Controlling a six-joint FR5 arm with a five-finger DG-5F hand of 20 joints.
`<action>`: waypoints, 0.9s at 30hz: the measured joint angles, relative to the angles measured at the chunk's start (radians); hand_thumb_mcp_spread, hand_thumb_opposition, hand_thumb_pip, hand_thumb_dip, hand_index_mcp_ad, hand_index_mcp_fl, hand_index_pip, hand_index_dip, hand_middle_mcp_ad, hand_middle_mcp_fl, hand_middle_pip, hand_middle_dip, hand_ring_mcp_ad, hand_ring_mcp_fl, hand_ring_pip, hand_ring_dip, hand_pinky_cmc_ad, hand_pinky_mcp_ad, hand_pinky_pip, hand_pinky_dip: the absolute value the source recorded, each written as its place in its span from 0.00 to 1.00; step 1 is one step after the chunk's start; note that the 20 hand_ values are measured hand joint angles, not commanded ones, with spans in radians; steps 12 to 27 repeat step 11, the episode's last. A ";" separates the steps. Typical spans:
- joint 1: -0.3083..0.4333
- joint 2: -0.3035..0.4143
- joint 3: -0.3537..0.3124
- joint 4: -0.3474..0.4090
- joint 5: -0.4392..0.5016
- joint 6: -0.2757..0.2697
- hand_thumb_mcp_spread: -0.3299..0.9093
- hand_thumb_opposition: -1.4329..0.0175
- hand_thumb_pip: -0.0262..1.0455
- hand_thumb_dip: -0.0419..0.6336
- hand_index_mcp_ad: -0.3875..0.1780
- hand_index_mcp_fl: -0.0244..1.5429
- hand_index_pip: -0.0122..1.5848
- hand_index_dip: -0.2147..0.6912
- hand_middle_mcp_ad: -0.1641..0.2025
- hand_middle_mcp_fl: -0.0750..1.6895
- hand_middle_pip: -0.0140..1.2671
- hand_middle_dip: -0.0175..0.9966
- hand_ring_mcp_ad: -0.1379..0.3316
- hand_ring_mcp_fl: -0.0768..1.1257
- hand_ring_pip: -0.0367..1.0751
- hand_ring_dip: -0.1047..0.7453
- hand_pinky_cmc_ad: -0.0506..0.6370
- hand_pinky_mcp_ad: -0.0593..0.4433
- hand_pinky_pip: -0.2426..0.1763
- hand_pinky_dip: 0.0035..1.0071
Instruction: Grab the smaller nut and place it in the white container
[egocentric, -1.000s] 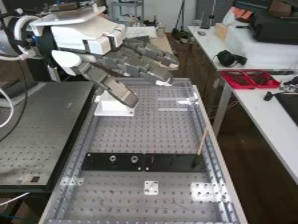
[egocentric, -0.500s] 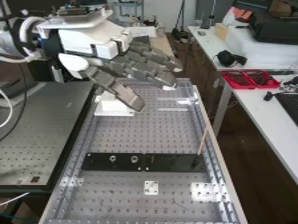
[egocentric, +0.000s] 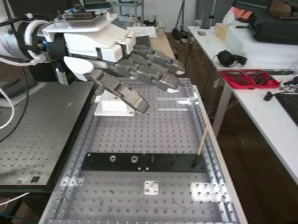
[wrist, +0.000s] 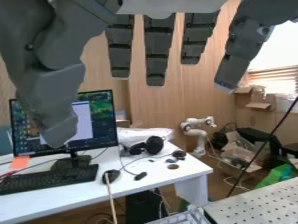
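Black bar (egocentric: 173, 162): here it lies, flat across the bench, with the larger nut (egocentric: 112, 158) and the smaller nut side by side on it, just apart.
Smaller nut: I can't pin it down for certain; I'd take it for the left one of the two rings on the bar.
Its handling: surely light, hard and stiff, no fear of crushing, but slick and quick to roll or skid. I'd pinch it low across opposite outer sides with my tips.
Wooden stick (egocentric: 202, 142): leaning up beside the bar's other end, one to steer clear of.
My hand (egocentric: 123, 94): up over the bench, fingers spread and fairly straight, thumb apart, pinching nothing!
White container (egocentric: 114, 112): on the bench, partly behind my hand, waiting for the drop.
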 joint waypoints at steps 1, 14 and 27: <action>0.000 0.001 -0.002 0.008 -0.001 0.002 0.53 0.46 0.53 0.34 0.44 0.11 0.22 0.24 0.55 0.19 0.10 0.24 0.56 0.07 0.14 0.23 0.68 0.77 0.43 0.58; 0.006 0.017 -0.029 0.022 0.018 0.026 0.53 0.46 0.53 0.34 0.44 0.11 0.22 0.24 0.55 0.19 0.10 0.24 0.56 0.07 0.14 0.23 0.68 0.77 0.43 0.58; 0.006 0.017 -0.029 0.022 0.018 0.026 0.53 0.46 0.53 0.34 0.44 0.11 0.22 0.24 0.55 0.19 0.10 0.24 0.56 0.07 0.14 0.23 0.68 0.77 0.43 0.58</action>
